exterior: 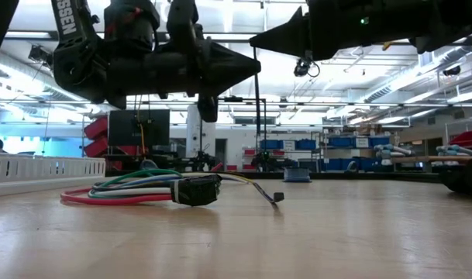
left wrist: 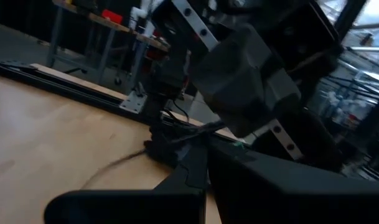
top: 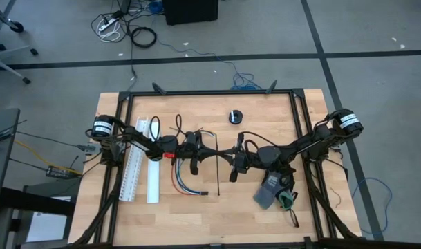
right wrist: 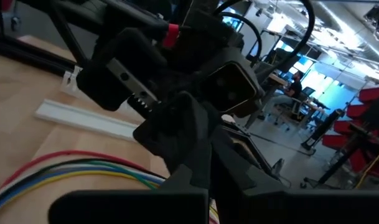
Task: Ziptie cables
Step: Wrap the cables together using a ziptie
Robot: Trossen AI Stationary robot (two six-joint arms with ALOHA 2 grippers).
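- High view: the two dark arms reach toward each other over the middle of the pale wooden table [top: 265, 221], and the left gripper [top: 204, 155] and the right gripper [top: 224, 158] nearly meet there, tip to tip.
- A thin straight black plastic ziptie [top: 217, 166] is held up above the table right between the two tips; which tip holds it cannot be made out.
- Both pincers are pressed together; the pictures do not settle which of them has the ziptie between its fingers.
- The loose bundle of thin coloured cables [top: 186, 184], red, blue, white and others, lies on the wood below the left gripper.
- Low view: the cables [exterior: 127, 190] rest flat on the table, ending in a small black block [exterior: 195, 190], with both arms held above them.
- A long white slotted plastic channel [top: 135, 171] lies to the left of the cables, under the left arm.
- A small round black object [top: 236, 117] sits near the table's far edge, well apart from the cables.
- A grey and green glove [top: 276, 192] lies under the right arm.
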